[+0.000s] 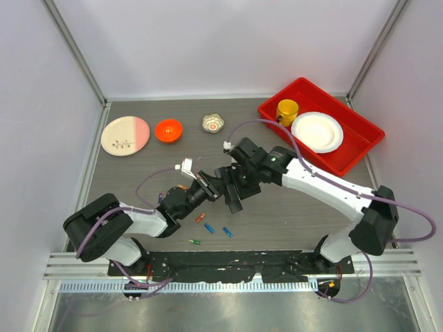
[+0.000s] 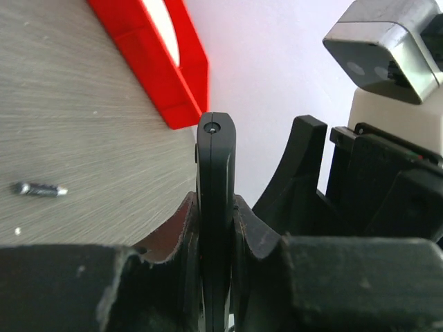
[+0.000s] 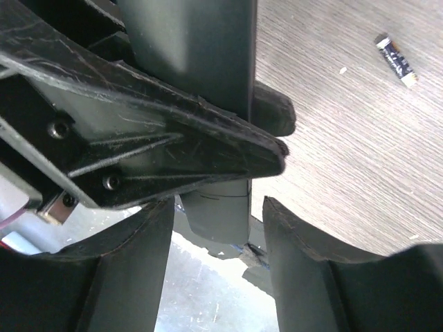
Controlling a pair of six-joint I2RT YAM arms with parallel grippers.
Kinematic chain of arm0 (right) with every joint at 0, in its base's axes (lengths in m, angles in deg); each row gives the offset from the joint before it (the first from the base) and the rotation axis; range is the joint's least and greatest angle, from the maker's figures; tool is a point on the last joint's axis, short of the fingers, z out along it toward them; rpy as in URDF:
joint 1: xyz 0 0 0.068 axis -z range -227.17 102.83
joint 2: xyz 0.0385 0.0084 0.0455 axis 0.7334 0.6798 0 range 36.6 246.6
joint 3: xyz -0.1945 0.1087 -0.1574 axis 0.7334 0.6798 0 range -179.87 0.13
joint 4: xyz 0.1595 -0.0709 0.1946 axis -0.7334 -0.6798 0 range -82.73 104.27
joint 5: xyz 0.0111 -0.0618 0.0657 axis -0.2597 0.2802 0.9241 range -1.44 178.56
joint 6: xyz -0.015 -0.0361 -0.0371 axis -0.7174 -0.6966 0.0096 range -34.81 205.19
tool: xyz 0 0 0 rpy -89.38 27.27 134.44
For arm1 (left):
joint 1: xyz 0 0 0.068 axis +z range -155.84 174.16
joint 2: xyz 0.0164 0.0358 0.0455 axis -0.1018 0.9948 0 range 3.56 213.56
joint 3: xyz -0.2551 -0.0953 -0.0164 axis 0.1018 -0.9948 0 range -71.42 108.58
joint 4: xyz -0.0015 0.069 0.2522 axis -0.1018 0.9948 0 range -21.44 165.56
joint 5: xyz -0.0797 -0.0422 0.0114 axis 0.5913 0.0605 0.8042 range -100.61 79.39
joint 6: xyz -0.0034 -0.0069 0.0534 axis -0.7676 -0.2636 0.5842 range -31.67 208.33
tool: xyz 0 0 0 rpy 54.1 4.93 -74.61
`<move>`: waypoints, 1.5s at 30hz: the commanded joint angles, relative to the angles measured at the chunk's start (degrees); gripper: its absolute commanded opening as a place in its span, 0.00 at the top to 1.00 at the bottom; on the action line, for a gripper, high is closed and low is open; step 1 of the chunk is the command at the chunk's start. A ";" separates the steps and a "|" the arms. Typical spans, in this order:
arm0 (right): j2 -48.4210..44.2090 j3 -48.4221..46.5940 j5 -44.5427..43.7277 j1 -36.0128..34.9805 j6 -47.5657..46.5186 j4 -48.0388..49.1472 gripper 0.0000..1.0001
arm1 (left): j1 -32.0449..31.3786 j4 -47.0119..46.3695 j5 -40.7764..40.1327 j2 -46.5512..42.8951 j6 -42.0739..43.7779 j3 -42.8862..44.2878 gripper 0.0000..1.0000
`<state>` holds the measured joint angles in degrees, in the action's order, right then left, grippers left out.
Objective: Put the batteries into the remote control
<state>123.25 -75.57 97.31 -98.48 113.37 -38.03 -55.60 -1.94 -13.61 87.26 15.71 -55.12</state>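
Left end effector [image 2: 216,211] tight on remote control [image 2: 216,149], long axis outward; right end effector [image 3: 218,211] parted.

Upper right I see my red rectangular plastic tray [image 1: 360,146] holding a yellow cup [image 1: 287,111] and white round plate [image 1: 317,131]; leftward along the top sit a crinkled foil cup [image 1: 213,123], small orange bowl [image 1: 168,129] and pink-and-white plate [image 1: 135,128].

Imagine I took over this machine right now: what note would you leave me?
Left gripper: shut on the remote, holding it off the table.
Right gripper: open, one finger on either side of the remote, not clamped.
Batteries: at least four lie loose on the table by the left arm.
Done: remote picked up.
Left: load the batteries. The recess is out of sight.
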 commanded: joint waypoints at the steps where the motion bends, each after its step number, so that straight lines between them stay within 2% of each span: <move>1: -8.15 -2.17 2.49 0.51 -1.29 0.62 0.39 | 1.41 -5.36 1.34 -3.37 4.14 3.30 1.00; 5: -14.13 -1.91 0.14 0.51 -2.69 -2.37 0.35 | 4.14 3.69 2.21 -4.34 6.26 6.55 1.00; 6: -16.84 0.18 -2.84 0.60 -2.35 -2.11 0.35 | 4.66 10.32 2.48 -4.86 6.87 7.69 1.00; 7: -18.17 1.86 -11.57 0.60 -1.47 -1.59 0.35 | 5.80 17.52 2.83 -5.21 9.75 12.92 1.00; 8: -19.66 5.88 -17.31 0.60 -0.25 0.16 0.35 | 5.81 38.12 2.83 -5.65 12.65 16.89 1.00; 9: -22.46 8.09 -22.76 0.51 1.33 1.22 0.36 | 5.81 47.81 1.96 -4.96 16.16 21.37 1.00; 10: -24.41 10.46 -27.86 0.60 4.65 2.45 0.36 | 4.77 56.26 -0.49 -3.30 24.20 30.11 1.00; 11: -26.25 15.53 -36.27 0.60 5.99 5.85 0.36 | 4.24 64.18 -6.34 -1.72 26.98 34.46 1.00; 12: -28.19 17.67 -38.35 0.60 6.87 7.80 0.36 | 3.79 77.83 -10.66 0.13 29.44 38.33 1.00; 13: -32.12 19.69 -39.85 0.60 7.67 9.56 0.37 | 3.27 83.54 -13.66 4.93 31.47 45.42 1.00; 14: -33.38 22.24 -41.69 0.60 7.94 11.49 0.37 | 3.09 88.64 -19.78 7.33 35.40 48.80 1.00; 15: -34.52 22.70 -42.50 0.60 8.11 11.60 0.37 | 3.09 97.65 -22.54 10.22 37.18 52.14 1.00; 16: -35.32 22.96 -42.85 0.60 8.11 11.43 0.37 | 3.00 101.31 -25.18 15.13 38.59 58.00 1.00; 18: -35.59 22.88 -43.99 0.60 7.76 10.46 0.37 | 3.00 108.95 -31.15 20.34 43.34 63.31 1.00; 22: -37.78 23.93 -44.61 0.60 6.89 10.89 0.37 | 2.91 117.41 -36.62 31.59 47.13 75.25 1.00; 28: -42.09 26.04 -44.08 0.60 7.67 11.69 0.37 | 1.95 121.74 -42.34 40.66 50.12 81.35 1.00; 32: -45.07 28.24 -42.95 0.60 8.38 13.09 0.37 | 0.89 121.57 -41.56 43.30 50.12 82.41 0.99; 34: -46.48 28.59 -42.24 0.60 8.90 13.18 0.36 | 0.36 121.04 -40.42 43.74 50.29 82.41 0.90; 35: -46.66 28.85 -41.81 0.60 8.82 13.18 0.35 | 0.28 120.69 -39.37 43.74 50.38 82.49 0.78; 38: -46.66 28.42 -41.98 0.51 8.47 11.87 0.32 | -0.78 119.90 -36.38 43.83 50.38 83.02 0.59; 42: -46.57 27.71 -42.94 0.60 8.64 10.72 0.31 | -2.18 119.02 -34.26 43.74 49.95 84.07 0.44; 43: -46.92 27.63 -43.12 0.60 8.90 10.46 0.31 | -2.36 118.84 -33.83 43.65 49.77 84.25 0.34; 45: -47.36 27.45 -43.55 0.51 9.25 10.46 0.30 | -2.89 119.01 -32.94 43.13 49.07 84.87 0.29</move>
<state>77.00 -46.74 56.18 -97.81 121.35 -28.04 -57.17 117.68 -49.79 131.06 66.25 27.41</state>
